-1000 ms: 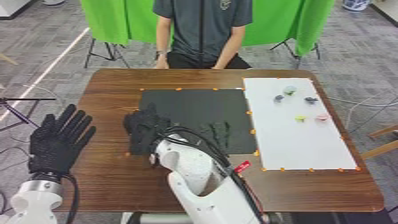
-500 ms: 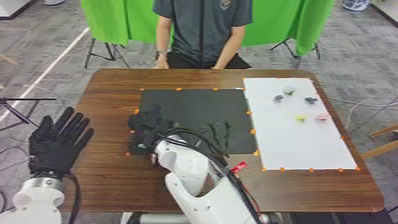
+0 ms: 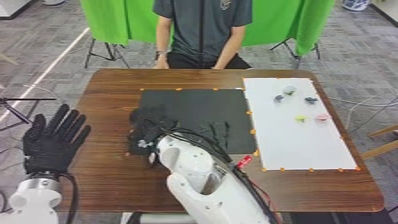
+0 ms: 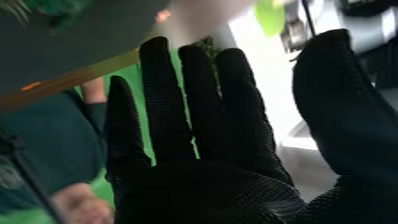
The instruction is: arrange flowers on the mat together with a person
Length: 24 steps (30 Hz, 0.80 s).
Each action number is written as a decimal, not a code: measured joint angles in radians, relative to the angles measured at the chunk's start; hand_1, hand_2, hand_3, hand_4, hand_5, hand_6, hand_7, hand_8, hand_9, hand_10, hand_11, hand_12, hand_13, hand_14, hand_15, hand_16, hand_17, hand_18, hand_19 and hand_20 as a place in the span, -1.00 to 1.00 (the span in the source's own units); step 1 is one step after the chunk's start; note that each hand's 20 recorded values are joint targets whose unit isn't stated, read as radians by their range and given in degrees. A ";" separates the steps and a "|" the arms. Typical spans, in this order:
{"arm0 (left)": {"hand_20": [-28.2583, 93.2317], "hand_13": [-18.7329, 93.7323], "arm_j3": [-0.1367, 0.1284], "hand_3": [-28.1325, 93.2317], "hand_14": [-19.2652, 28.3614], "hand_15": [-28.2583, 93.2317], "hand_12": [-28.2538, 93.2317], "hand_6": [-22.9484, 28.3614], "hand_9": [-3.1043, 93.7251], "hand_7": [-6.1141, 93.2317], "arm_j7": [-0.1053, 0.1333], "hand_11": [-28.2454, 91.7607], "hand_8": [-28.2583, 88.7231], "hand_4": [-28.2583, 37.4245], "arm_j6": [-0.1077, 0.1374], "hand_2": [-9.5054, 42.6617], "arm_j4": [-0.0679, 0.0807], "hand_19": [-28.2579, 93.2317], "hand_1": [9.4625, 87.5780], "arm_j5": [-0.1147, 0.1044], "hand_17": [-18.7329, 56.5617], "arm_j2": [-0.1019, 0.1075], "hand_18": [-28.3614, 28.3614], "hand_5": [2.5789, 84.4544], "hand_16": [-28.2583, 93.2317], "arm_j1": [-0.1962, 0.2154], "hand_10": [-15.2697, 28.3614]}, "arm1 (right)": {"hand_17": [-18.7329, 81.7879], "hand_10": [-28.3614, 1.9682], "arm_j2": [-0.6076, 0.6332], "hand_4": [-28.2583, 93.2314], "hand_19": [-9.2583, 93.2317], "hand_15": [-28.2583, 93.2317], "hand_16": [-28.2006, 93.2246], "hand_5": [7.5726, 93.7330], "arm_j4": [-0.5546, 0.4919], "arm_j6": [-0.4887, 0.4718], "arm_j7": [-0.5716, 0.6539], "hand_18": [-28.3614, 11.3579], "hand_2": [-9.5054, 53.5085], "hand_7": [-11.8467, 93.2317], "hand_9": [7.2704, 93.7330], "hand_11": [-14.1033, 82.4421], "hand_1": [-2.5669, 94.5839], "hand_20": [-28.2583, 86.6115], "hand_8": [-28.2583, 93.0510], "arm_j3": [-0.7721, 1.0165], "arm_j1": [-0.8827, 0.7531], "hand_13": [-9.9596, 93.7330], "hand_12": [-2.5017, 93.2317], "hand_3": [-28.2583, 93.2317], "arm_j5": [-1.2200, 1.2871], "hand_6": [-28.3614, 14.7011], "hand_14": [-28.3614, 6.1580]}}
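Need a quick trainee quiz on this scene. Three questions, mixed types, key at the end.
1. Short answer: on the white sheet, what colour is the flower right beside the yellow flower?
2. True or false: the right hand is over the white sheet.
3. Multiple choice: seen in the head view, where is the left hand?
A. Left of the black mat
B. Over the white sheet
C. Between the black mat and the person

Key: 1. Pink. 2. False; it is over the left part of the black mat. 3. A.
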 measured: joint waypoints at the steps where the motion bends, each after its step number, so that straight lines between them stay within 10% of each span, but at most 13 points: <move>1: -0.35 -0.21 -0.009 0.55 0.28 -0.33 -0.42 0.16 -0.20 -0.77 0.000 -0.35 -0.65 -1.00 -0.003 0.08 -0.001 -0.18 -0.65 0.000 -0.60 -0.007 0.39 -0.03 -0.60 0.006 0.30 | -0.46 0.09 0.018 -1.00 0.37 -0.01 -0.45 -0.07 -0.034 -0.001 0.010 -0.57 -1.00 -0.42 -0.14 -0.42 -0.29 -0.72 -0.79 0.006 0.002 0.03 -0.79 0.78 0.058 0.20 -0.16; 9: -0.35 -0.21 -0.056 0.22 0.27 -0.35 -0.42 0.16 -0.19 -0.78 0.005 -0.36 -0.65 -1.00 -0.016 0.17 -0.021 -0.20 -0.43 -0.001 -0.57 -0.045 0.38 -0.03 -0.59 0.071 0.29 | -0.48 0.03 0.127 -1.00 0.29 -0.09 -0.57 -0.24 -0.218 0.152 0.006 -0.41 -1.00 -0.43 -0.38 -0.39 -0.33 -0.67 -0.77 0.139 -0.008 -0.34 -0.85 0.78 0.363 0.11 -0.11; 20: -0.34 -0.20 -0.072 0.45 0.26 -0.35 -0.41 0.15 -0.19 -0.78 0.005 -0.35 -0.65 -1.00 -0.024 0.09 -0.020 -0.20 -0.58 0.000 -0.57 -0.050 0.38 -0.03 -0.59 0.068 0.28 | -0.55 0.09 0.313 -0.99 0.05 -0.20 -0.67 -0.38 -0.340 0.109 -0.151 -0.24 -0.96 -0.46 -0.55 -0.48 -0.32 -0.56 -0.75 0.489 -0.170 -0.53 -0.84 0.80 0.903 0.11 0.04; 24: -0.35 -0.20 -0.082 0.15 0.26 -0.35 -0.41 0.15 -0.19 -0.78 0.003 -0.36 -0.65 -1.00 -0.032 0.16 -0.020 -0.20 -0.38 0.007 -0.57 -0.049 0.38 -0.03 -0.59 0.067 0.28 | -0.57 0.13 0.398 -0.99 -0.04 -0.25 -0.67 -0.37 -0.396 0.106 -0.150 -0.20 -0.94 -0.47 -0.56 -0.52 -0.32 -0.54 -0.75 0.617 -0.282 -0.56 -0.83 0.80 1.105 0.14 0.05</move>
